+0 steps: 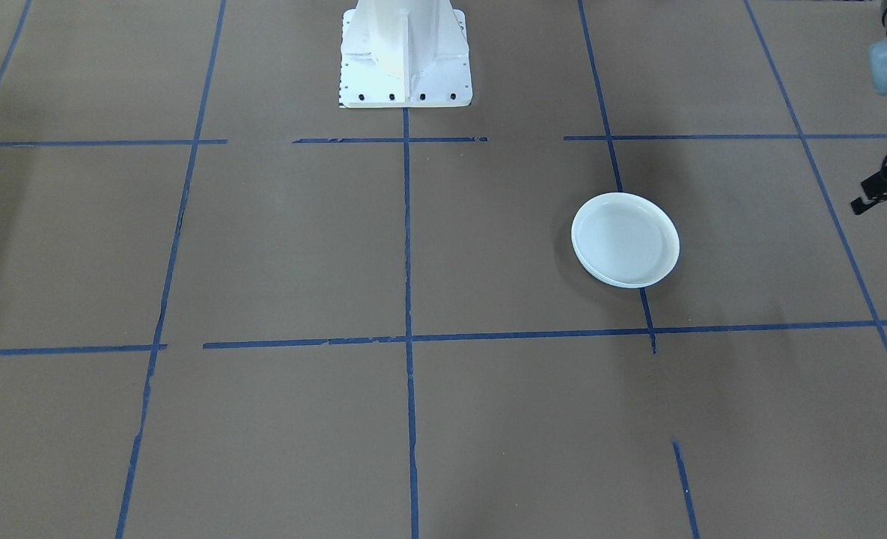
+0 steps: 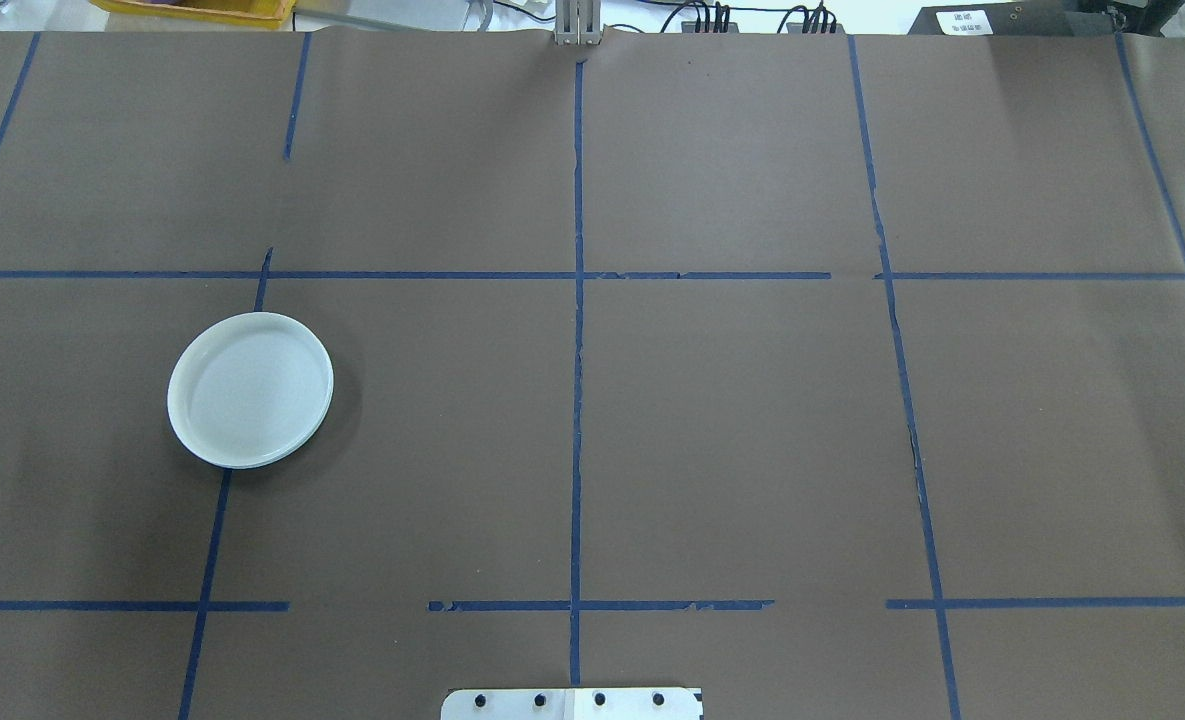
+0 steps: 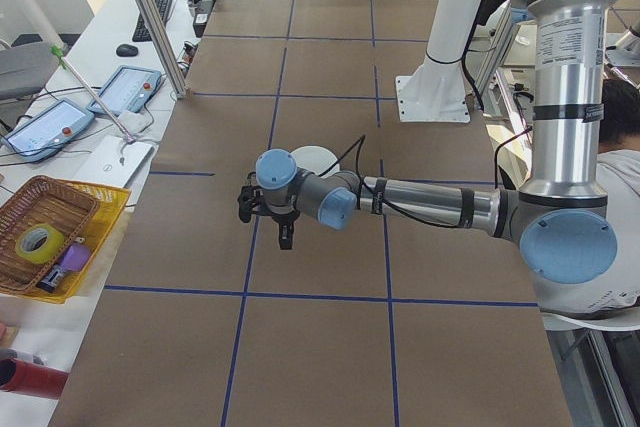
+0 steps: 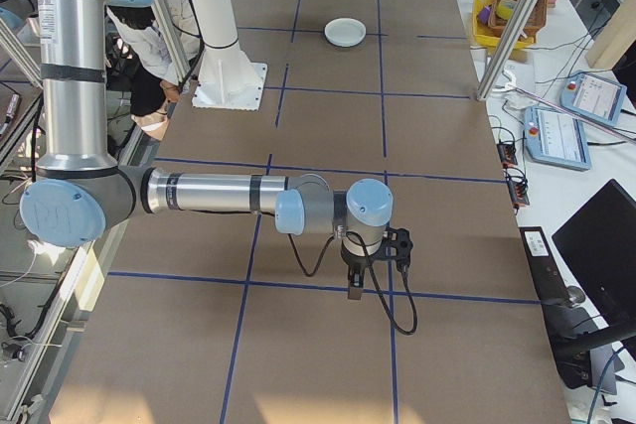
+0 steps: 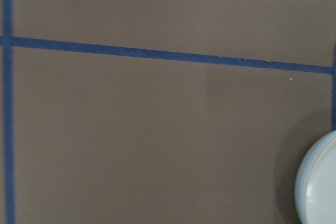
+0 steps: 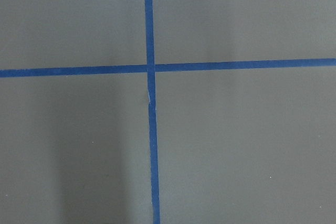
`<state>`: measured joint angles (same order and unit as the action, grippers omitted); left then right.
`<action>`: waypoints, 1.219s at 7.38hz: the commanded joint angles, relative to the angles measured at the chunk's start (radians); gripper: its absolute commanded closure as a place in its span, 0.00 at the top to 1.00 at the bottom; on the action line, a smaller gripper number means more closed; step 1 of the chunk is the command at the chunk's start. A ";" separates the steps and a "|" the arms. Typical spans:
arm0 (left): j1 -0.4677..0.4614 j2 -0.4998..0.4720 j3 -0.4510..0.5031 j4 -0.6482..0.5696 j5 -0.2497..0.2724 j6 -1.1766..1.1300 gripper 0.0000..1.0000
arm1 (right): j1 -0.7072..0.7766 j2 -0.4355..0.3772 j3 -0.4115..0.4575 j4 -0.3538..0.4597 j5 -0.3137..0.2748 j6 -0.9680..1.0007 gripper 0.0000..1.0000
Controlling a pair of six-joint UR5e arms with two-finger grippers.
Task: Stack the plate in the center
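Observation:
A plain, pale blue-white round plate [image 1: 625, 239] [image 2: 250, 390] lies on the brown table on my left side, across a blue tape line. Layered rims at its edge show it rests on at least one other plate; I cannot tell which is the center one. The left wrist view catches only the plate's edge [image 5: 320, 184]. My left gripper [image 3: 278, 232] hovers beside the plate [image 3: 315, 159], toward the table's left end, and only its black edge [image 1: 873, 196] shows in the front view. My right gripper [image 4: 355, 290] hangs over bare table far from the plate [image 4: 345, 32]. I cannot tell either gripper's state.
The white robot pedestal [image 1: 404, 52] stands at the table's middle rear. Beyond the front edge are a yellow tray with a wicker basket [image 3: 60, 237], tablets [image 3: 125, 87] and a metal post [image 3: 155, 17]. A person [image 4: 149, 37] sits behind the robot. Blue tape lines grid the table.

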<state>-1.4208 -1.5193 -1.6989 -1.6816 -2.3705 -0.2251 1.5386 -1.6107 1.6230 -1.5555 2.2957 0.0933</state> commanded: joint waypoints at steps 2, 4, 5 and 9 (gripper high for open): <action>-0.159 0.005 0.004 0.234 0.047 0.329 1.00 | 0.000 0.000 0.000 0.000 -0.001 0.000 1.00; -0.159 0.008 -0.002 0.224 0.051 0.325 1.00 | 0.000 0.000 0.000 0.000 0.001 -0.001 1.00; -0.158 0.014 0.013 0.227 0.059 0.323 1.00 | 0.000 0.000 0.000 0.000 -0.001 -0.001 1.00; -0.156 0.016 0.016 0.224 0.053 0.323 1.00 | 0.000 0.000 0.000 0.000 0.001 -0.001 1.00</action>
<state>-1.5783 -1.5036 -1.6828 -1.4570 -2.3143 0.0980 1.5386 -1.6107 1.6229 -1.5555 2.2955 0.0925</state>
